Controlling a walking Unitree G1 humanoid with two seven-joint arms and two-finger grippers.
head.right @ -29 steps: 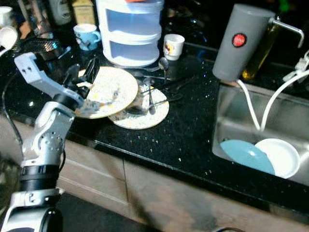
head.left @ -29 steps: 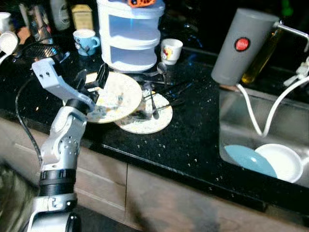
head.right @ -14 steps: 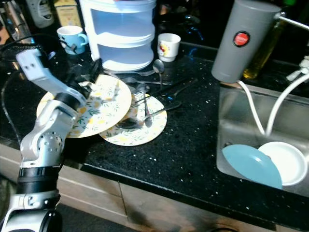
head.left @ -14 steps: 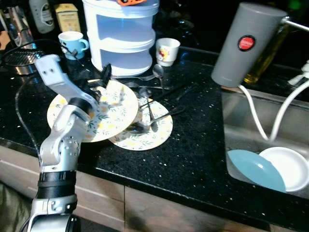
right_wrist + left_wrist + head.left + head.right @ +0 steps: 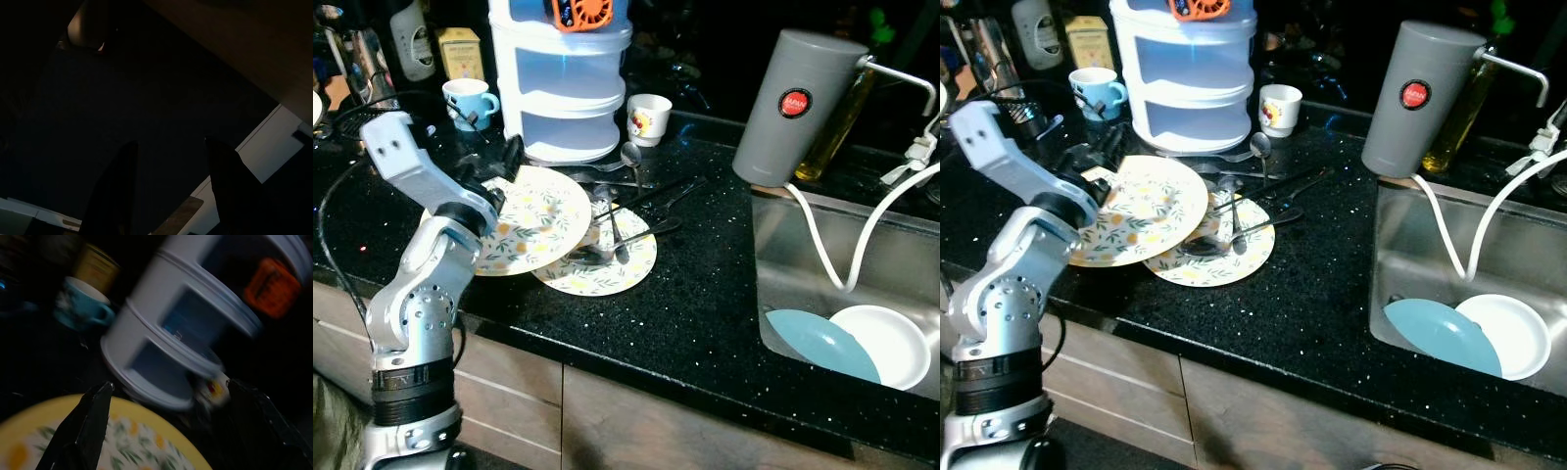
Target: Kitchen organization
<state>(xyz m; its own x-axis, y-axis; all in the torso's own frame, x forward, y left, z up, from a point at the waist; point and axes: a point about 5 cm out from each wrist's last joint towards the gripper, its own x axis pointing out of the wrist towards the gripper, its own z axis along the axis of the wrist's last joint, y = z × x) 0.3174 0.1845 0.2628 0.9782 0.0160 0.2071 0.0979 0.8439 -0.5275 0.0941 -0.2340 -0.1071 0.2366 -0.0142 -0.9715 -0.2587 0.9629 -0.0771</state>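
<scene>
A floral plate (image 5: 543,211) lies flat on the black counter (image 5: 705,294), its right rim overlapping a second floral plate (image 5: 607,276) that carries several pieces of cutlery (image 5: 619,227). My left gripper (image 5: 505,160) hovers at the far left rim of the upper plate. In the left wrist view its fingers (image 5: 80,431) stand wide apart and open, with the plate (image 5: 98,443) low between them. The right gripper (image 5: 171,191) hangs idle in the dark, fingers apart.
A white stacked container (image 5: 563,88), a blue cup (image 5: 470,98) and a small white cup (image 5: 648,116) stand behind the plates. A grey jug (image 5: 788,108) stands by the sink (image 5: 803,269), which holds a blue plate (image 5: 822,343) and a white bowl (image 5: 891,333).
The upper floral plate stayed lying over the other plate. The head camera shifted.
</scene>
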